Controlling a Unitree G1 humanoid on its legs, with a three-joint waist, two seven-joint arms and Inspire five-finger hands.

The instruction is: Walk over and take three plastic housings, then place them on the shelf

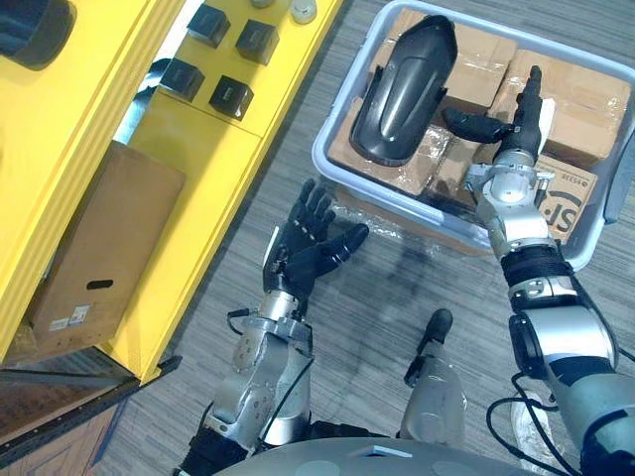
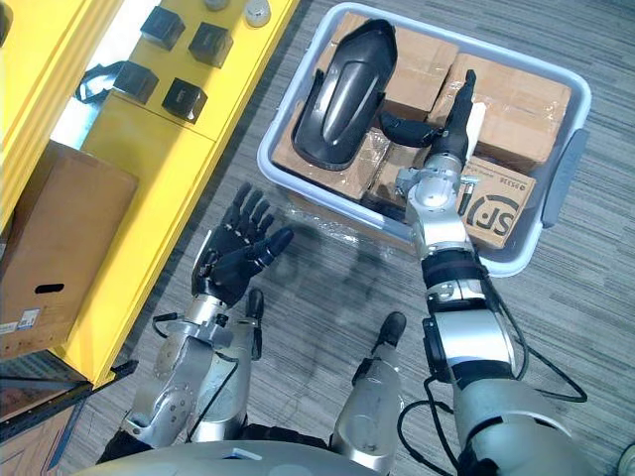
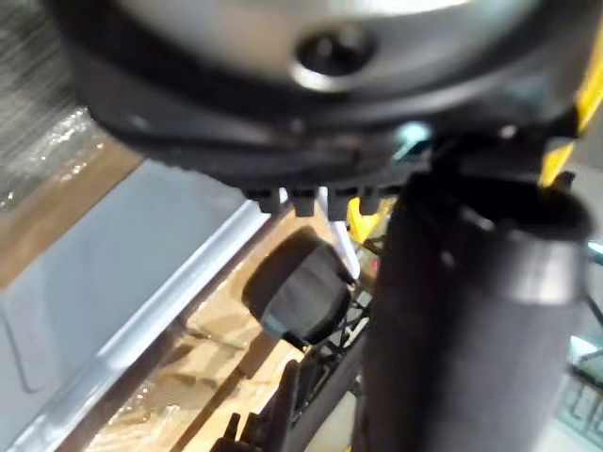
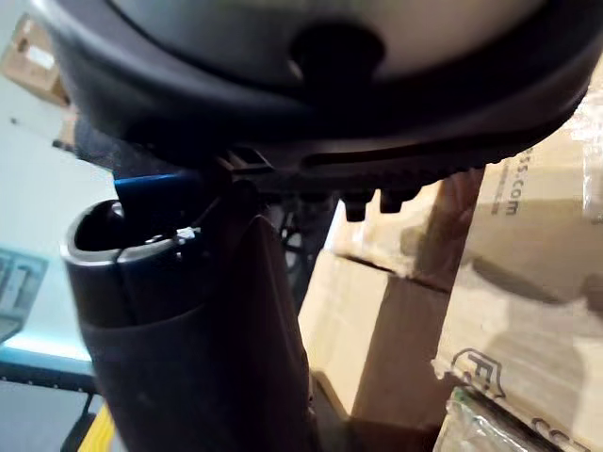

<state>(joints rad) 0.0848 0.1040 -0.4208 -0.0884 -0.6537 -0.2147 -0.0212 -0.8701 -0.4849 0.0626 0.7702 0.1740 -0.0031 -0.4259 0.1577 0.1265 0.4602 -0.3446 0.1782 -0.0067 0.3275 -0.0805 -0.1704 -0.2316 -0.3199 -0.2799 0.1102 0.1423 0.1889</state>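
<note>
Reaches the right hand (image 1: 518, 139) out over the grey tub (image 1: 327, 167) on a brown box, with the arm long and nearly straight. Holds its fingers straight and close together, pointing at the tub's far edge. Sticks the thumb out sideways toward the black plastic housing (image 1: 407, 89), very near it; cannot tell if it touches. Grips nothing with this hand.

Finds the black plastic housing lying on the brown boxes (image 1: 585, 99) inside the tub, by the tub's left edge, with its round, shiny back facing up.

Holds the left hand (image 1: 303, 243) above the floor, between the yellow shelf (image 1: 189, 228) and the tub's near left corner. Points that arm forward, away from the body. Spreads the fingers wide and a little bent, with the thumb out to the side toward the tub. Has nothing in this hand either.

Sees small black blocks (image 1: 230, 96) sitting in pairs on top of the yellow shelf, well apart from both hands. Sees a big brown box (image 1: 99, 248) tucked into the shelf lower down.
</note>
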